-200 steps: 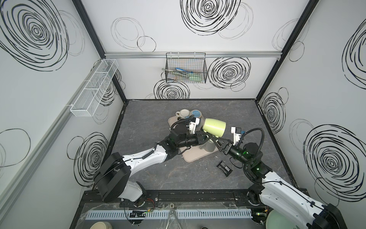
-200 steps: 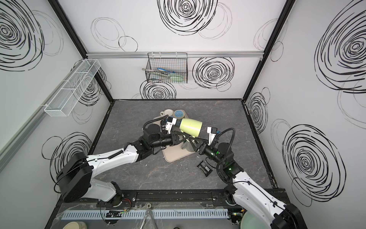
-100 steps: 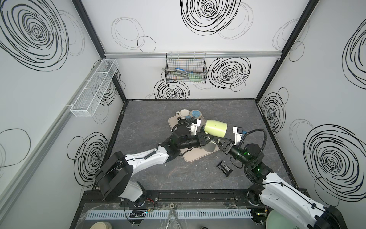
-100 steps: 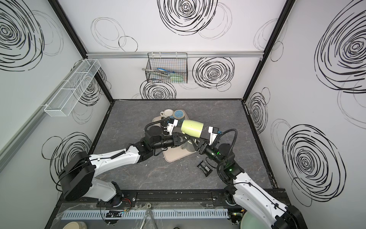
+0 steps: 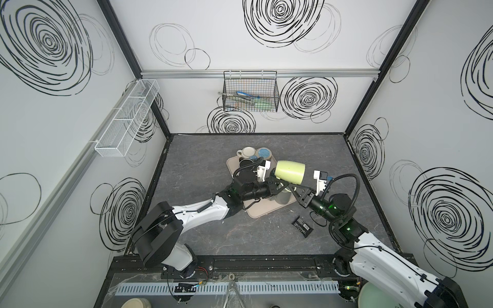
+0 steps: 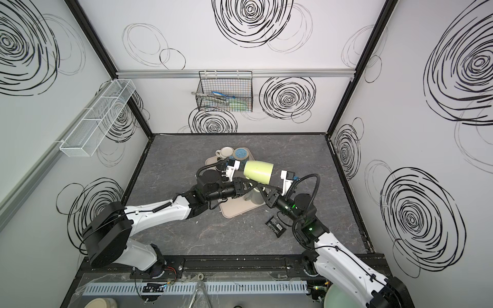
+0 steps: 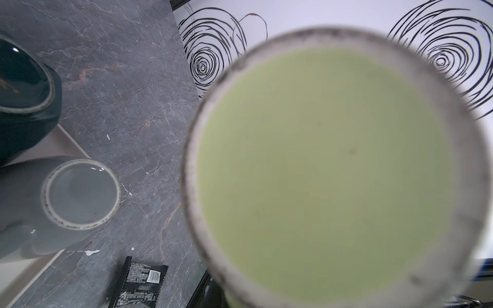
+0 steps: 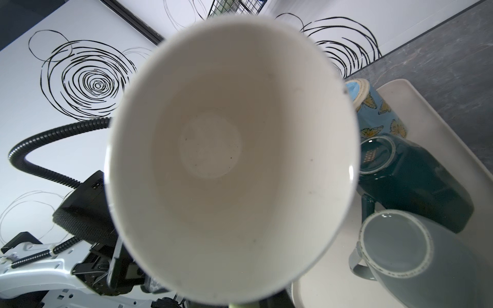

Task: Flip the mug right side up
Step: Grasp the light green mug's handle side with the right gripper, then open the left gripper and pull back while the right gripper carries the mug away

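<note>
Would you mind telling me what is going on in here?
The two arms hold a green mug sideways in the air by the tray. The left gripper and the right gripper are both shut on it from below, its base facing the left wrist camera, its mouth the right. It is not upright yet.

Robot test cell in a lab, not anybody's actual kitchen

It was a boxed-in rig: white walls (image 5: 266, 48) covered in black scribble spirals, black frame posts (image 5: 373, 69) in the corners, an aluminium rail (image 5: 320, 72) across the back with a wire basket (image 5: 250, 106) hung off it, and a white mesh rack (image 5: 125, 120) on the side. Two white-and-black robot arms (image 5: 197, 213) sat mounted on a track (image 5: 253, 262) at the front of a dark stone-look bench (image 5: 202, 165), with a slotted cable duct (image 5: 266, 288) below.
</note>
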Tool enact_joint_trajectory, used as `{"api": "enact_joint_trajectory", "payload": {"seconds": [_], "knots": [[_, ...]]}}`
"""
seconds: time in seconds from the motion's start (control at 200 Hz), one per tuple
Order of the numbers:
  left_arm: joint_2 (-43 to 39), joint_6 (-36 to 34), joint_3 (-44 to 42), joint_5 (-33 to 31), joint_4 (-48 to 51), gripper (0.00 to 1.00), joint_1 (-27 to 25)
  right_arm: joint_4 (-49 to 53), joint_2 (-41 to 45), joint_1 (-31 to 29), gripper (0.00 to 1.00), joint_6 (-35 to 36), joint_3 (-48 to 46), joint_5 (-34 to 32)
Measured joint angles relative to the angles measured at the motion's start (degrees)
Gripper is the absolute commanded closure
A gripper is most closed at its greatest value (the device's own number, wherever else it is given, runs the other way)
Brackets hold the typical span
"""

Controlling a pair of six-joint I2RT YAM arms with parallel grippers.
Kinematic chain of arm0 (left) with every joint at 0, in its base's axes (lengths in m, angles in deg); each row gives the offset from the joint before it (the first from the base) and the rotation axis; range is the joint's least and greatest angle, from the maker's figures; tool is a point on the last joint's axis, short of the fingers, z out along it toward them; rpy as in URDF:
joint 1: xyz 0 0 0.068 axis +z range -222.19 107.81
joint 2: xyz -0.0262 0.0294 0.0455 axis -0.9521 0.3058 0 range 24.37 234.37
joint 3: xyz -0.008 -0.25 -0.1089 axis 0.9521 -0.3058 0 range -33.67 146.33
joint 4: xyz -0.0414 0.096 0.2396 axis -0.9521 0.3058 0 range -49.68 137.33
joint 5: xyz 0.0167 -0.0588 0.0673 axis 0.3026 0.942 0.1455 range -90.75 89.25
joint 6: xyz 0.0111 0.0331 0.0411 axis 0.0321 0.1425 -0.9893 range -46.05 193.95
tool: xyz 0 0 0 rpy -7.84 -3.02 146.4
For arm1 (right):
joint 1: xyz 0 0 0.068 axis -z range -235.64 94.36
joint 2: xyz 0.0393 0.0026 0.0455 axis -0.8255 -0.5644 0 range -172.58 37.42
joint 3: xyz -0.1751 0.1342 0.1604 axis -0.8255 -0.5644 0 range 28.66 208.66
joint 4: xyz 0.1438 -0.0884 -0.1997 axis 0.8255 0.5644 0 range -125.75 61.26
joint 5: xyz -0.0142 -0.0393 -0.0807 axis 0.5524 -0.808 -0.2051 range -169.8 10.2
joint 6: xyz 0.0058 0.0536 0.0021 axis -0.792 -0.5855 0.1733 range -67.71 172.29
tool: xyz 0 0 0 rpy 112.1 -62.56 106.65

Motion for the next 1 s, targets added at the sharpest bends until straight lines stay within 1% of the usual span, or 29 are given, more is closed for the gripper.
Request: {"api": "enact_joint_trajectory", "payload": {"seconds": [0.02,0.05,0.095,0.145,0.26,0.265,0.275,0.28,0.285,0.29,0.3,0.325,0.575,0.846,1.001], "knots": [[0.0,-0.26,0.0,0.09,-0.04,0.61,0.02,0.02,0.02,0.0,1.0,-0.04,0.0,0.0],[0.0,-0.85,0.0,-0.15,0.28,0.52,0.04,0.02,0.13,0.0,1.0,-0.31,0.07,-0.15],[0.02,-0.83,0.0,-0.44,1.31,0.42,0.35,0.31,0.63,0.04,1.0,-0.44,0.24,-0.92],[-0.02,-1.7,0.0,-0.31,1.7,0.36,0.74,1.14,1.03,0.09,1.0,-0.5,0.33,-2.05],[-0.9,-3.02,0.07,0.28,1.64,0.29,0.66,4.46,1.46,0.22,1.0,-0.48,0.33,-4.57],[-0.94,-3.08,0.07,0.28,1.66,0.27,0.66,4.55,1.46,0.22,1.0,-0.48,0.33,-4.68],[-1.11,-3.41,0.07,0.26,1.73,0.19,0.66,4.81,1.51,0.24,1.0,-0.48,0.33,-4.9],[-1.2,-3.48,0.07,0.28,1.77,0.09,0.63,5.05,1.57,0.26,1.0,-0.48,0.33,-5.03],[-1.25,-3.48,0.07,0.28,1.79,0.03,0.63,5.16,1.6,0.28,1.0,-0.48,0.33,-5.05],[-1.29,-3.48,0.07,0.28,1.79,0.01,0.63,5.35,1.64,0.31,1.0,-0.48,0.33,-5.16],[-1.42,-3.65,0.07,0.26,1.86,0.03,0.63,5.57,1.68,0.35,1.0,-0.46,0.33,-5.38],[-1.81,-4.52,0.07,0.24,1.99,0.04,0.63,6.32,1.88,0.44,1.0,-0.44,0.33,-5.84],[-7.13,-7.56,0.0,0.2,5.2,0.04,2.47,11.41,2.36,2.16,1.0,0.28,0.79,-8.17],[-12.87,-10.08,-3.23,-0.04,8.61,0.04,7.08,16.72,2.64,6.16,1.0,1.84,3.52,-8.55],[-15.45,-11.26,-5.88,-0.24,11.3,0.04,9.88,19.39,2.43,10.08,1.0,2.45,4.68,-8.31]]}}
